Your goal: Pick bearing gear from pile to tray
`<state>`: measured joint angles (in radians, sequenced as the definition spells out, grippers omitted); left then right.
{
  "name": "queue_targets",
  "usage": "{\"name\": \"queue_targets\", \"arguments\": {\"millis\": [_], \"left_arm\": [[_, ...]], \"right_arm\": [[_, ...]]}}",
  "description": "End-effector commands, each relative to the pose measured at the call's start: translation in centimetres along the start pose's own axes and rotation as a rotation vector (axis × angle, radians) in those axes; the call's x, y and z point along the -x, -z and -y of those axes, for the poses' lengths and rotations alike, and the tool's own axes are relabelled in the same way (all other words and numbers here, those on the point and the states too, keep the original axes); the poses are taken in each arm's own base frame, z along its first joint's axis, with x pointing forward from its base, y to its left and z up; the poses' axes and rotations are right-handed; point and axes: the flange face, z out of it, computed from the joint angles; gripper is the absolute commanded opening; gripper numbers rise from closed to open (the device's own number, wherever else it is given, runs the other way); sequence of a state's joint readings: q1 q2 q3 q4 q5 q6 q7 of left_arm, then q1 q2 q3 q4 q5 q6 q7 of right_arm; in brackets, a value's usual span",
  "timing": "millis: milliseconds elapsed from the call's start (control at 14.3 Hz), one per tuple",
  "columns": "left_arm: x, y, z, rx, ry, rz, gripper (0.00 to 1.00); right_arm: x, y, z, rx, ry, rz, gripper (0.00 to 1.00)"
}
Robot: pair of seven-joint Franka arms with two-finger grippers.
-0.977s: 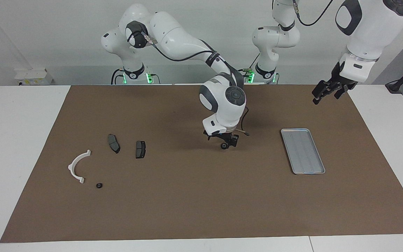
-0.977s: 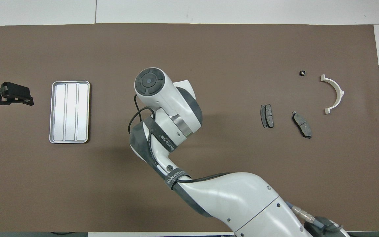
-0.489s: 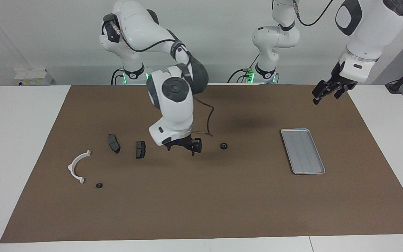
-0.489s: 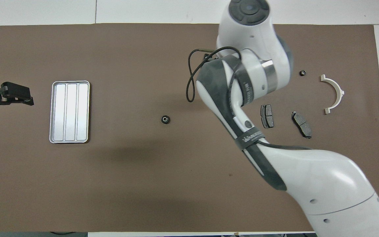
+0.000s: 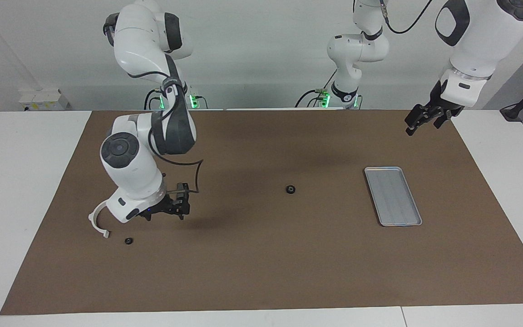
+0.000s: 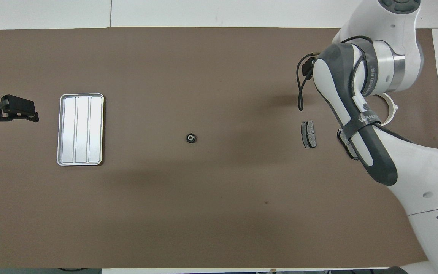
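Observation:
One bearing gear (image 5: 291, 189), small, black and round, lies alone on the brown mat between the pile and the tray; it also shows in the overhead view (image 6: 191, 137). A second tiny black piece (image 5: 128, 240) lies by the white half-ring bracket (image 5: 95, 219) in the pile. My right gripper (image 5: 164, 211) hangs open and empty low over the pile, beside the brake pads; its own arm hides it in the overhead view. One brake pad (image 6: 308, 134) shows whole, the other (image 6: 345, 144) only partly. The silver tray (image 5: 393, 196) holds nothing. My left gripper (image 5: 421, 121) waits, open, above the mat's edge near the tray.
The brown mat (image 5: 261, 263) covers most of the white table. In the overhead view the right arm (image 6: 359, 110) covers part of the bracket (image 6: 393, 109) and the pile. The tray (image 6: 80, 129) lies toward the left arm's end.
The right gripper let the bearing gear go on the middle of the mat, short of the tray, and swung back over the pile. The left arm has not moved.

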<state>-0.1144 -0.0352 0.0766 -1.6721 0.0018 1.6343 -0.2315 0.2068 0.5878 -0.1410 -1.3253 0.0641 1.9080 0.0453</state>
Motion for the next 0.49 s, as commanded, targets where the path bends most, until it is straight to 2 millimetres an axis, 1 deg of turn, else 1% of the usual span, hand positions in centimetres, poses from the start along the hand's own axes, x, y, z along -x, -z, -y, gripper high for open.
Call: {"name": "queue_targets", "arguments": {"millis": [0,70,140,279,349,419], "left_arm": [[0.8,0.1,0.2,0.016,-0.004,0.009,1.0],[0.8,0.1,0.2,0.016,-0.004,0.009,1.0],[0.8,0.1,0.2,0.016,-0.004,0.009,1.0],[0.8,0.1,0.2,0.016,-0.004,0.009,1.0],[0.8,0.1,0.2,0.016,-0.004,0.009,1.0],[0.8,0.1,0.2,0.016,-0.004,0.009,1.0]], "right_arm": [[3.0,-2.3,-2.7,0.013,0.036,-0.069,1.0],[3.1,-3.0,-3.8,0.014,0.02,-0.079,1.0],[2.8,-3.6,-5.3,0.016,-0.004,-0.085,1.0],[2.5,-5.2,-7.9,0.023,-0.022,-0.09,1.0],[2.4,-6.0,-8.7,0.026,-0.021,-0.088,1.0],[2.3,-6.8,-9.0,0.028,-0.024,-0.091,1.0]]}}
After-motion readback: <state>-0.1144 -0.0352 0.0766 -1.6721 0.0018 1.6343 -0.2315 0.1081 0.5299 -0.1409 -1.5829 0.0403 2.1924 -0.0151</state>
